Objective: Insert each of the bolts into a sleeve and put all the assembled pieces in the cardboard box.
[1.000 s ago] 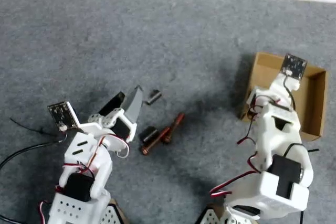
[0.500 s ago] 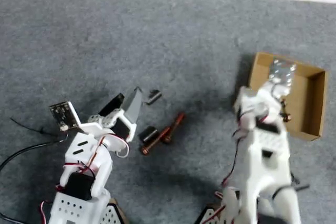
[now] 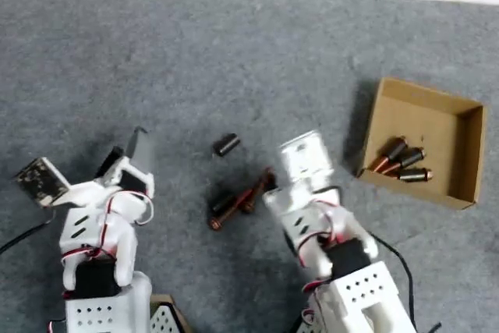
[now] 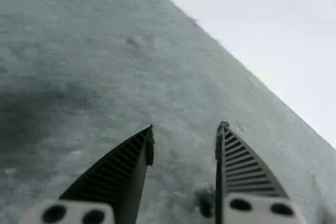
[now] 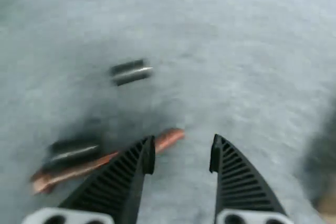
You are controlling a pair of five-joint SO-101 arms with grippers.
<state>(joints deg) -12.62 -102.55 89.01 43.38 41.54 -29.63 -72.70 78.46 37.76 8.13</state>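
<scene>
The cardboard box [image 3: 390, 103] at the right holds three assembled pieces [image 3: 401, 161]. On the carpet lie a dark sleeve [image 3: 227, 145], a second sleeve [image 3: 222, 201] and two copper bolts [image 3: 251, 193] side by side. My right gripper [image 3: 271, 182] hangs open just over the bolts' upper end. In the right wrist view its open fingers [image 5: 181, 153] frame a bolt tip [image 5: 167, 140], with one sleeve [image 5: 131, 72] farther off and the other sleeve [image 5: 73, 150] beside the bolts. My left gripper [image 3: 125, 148] stands open to the left of the parts, over bare carpet [image 4: 184, 140].
Grey carpet [image 3: 234, 52] covers the table, with a white edge along the back. Each arm's base sits at the front edge. Open carpet lies between the loose parts and the box.
The right arm has swung from the box leftward to the loose bolts, uncovering three pieces in the box. The left arm has swung left, away from the parts.
</scene>
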